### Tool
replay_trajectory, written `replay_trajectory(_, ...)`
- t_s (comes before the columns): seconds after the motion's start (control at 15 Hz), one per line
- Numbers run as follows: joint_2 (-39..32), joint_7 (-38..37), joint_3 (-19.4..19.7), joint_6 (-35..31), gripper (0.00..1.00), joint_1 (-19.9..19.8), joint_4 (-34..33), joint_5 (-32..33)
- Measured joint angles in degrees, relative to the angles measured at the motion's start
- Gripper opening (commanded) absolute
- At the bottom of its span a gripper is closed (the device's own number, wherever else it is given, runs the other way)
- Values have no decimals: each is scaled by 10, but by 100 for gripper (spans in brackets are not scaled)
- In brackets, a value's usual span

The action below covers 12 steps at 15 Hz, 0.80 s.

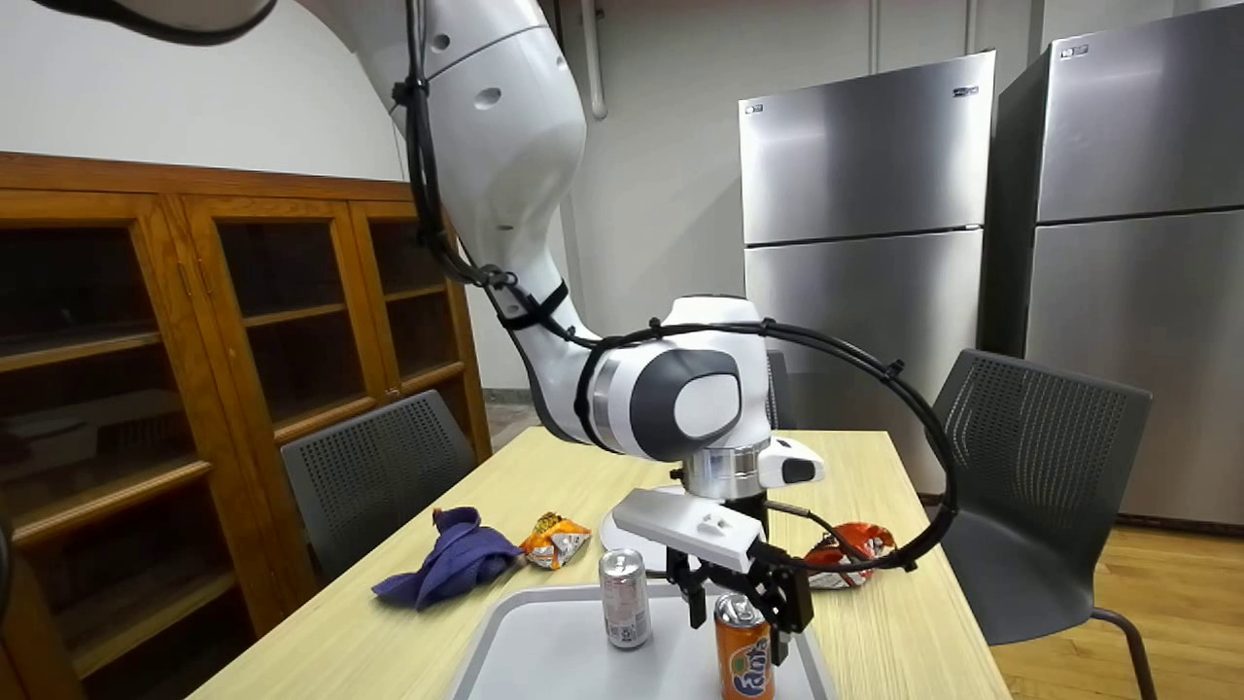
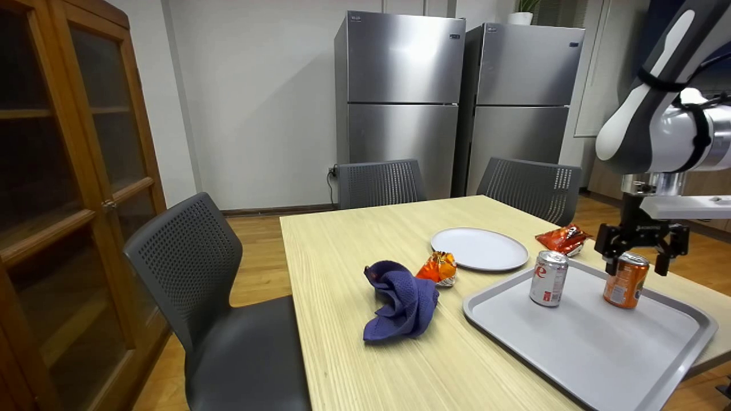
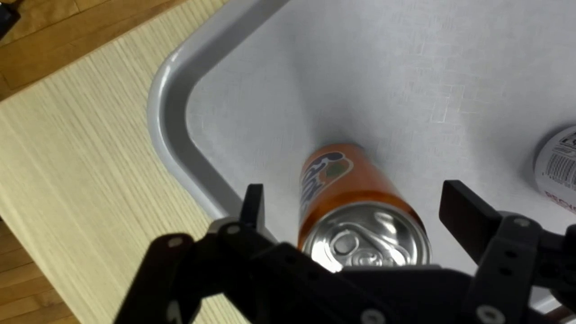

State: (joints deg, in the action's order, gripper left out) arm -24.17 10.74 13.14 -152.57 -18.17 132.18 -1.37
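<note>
Wrist view: your gripper (image 3: 355, 204) has its 2 fingers (image 3: 253, 207) spread wide, 1 on either side of the orange Fanta can (image 3: 342, 184). Gaps show at both flanks, so you hold nothing; the wide spread presumably leaves room for the can's girth, and your downward wrist suits a can standing upright. In both exterior views that can stands on the gray tray (image 2: 594, 348), close to the right rim, whose raised lip probably guards against sliding off. To its left, 1 silver soda can (image 2: 548, 279) also stands upright, apparently far enough off to leave your finger room. Beyond the tray on the wood-grain table (image 2: 342, 257) you have the white plate (image 2: 480, 248), with the red snack bag (image 2: 562, 238) to its right and the orange snack bag (image 2: 438, 268) to its left. Farther left, the purple cloth (image 2: 405, 302) slumps in folds, being soft and unsupported.
</note>
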Motion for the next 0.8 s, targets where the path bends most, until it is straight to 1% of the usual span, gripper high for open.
replay_trajectory(0.4,-1,0,-6,-1,100,0,-10,0)
replay_trajectory(0.47,-1,0,-7,-1,75,0,-11,0)
replay_trajectory(0.53,-1,0,-7,-1,74,0,-11,0)
replay_trajectory(0.6,-1,0,-8,-1,68,0,-11,0)
replay_trajectory(0.8,-1,1,-8,-1,42,0,-12,0)
